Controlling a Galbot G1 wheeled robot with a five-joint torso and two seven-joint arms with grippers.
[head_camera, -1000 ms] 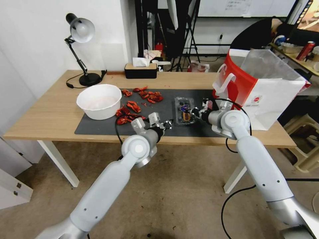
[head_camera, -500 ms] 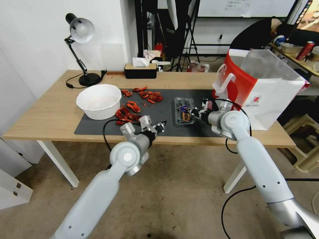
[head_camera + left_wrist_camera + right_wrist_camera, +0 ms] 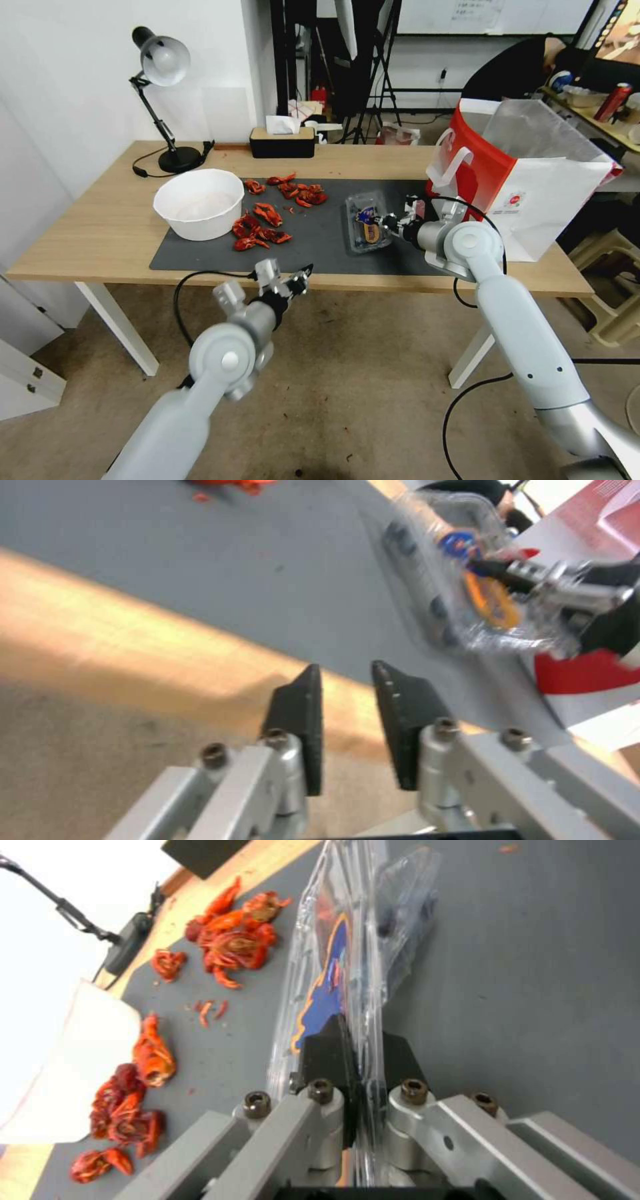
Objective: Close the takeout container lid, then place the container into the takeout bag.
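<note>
The right gripper (image 3: 389,223) is clamped on the edge of the takeout container (image 3: 365,224), its black fingers (image 3: 327,1050) pinching the clear plastic rim from both sides. The container sits tilted over the dark mat (image 3: 200,257), toward the mat's right end, just beside the takeout bag (image 3: 533,180) standing at the table's (image 3: 100,233) right edge. The left gripper (image 3: 293,280) hangs past the table's front edge, its fingers (image 3: 297,715) slightly apart and holding nothing, well apart from the container.
</note>
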